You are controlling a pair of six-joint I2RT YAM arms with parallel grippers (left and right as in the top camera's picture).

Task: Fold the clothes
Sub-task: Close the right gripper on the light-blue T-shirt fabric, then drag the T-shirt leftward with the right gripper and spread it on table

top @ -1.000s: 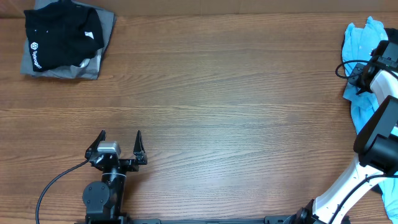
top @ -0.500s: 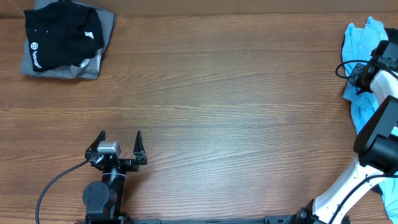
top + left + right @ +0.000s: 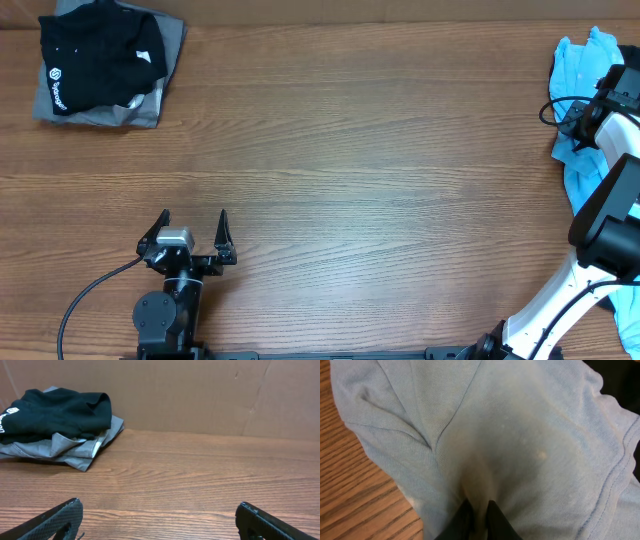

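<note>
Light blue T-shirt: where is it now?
Overhead view: the light blue T-shirt lies bunched at the right edge of the table, its fabric pinched by the right claw.

Wooden table point(image 3: 350, 150), grain running side to side, grey shirt point(image 3: 100, 113) lying flat on it in the far left corner, black shirt point(image 3: 100, 55) bundled on top of that, crumpled light blue shirt point(image 3: 580, 60) along the right edge, perhaps spilling over the side.
</note>
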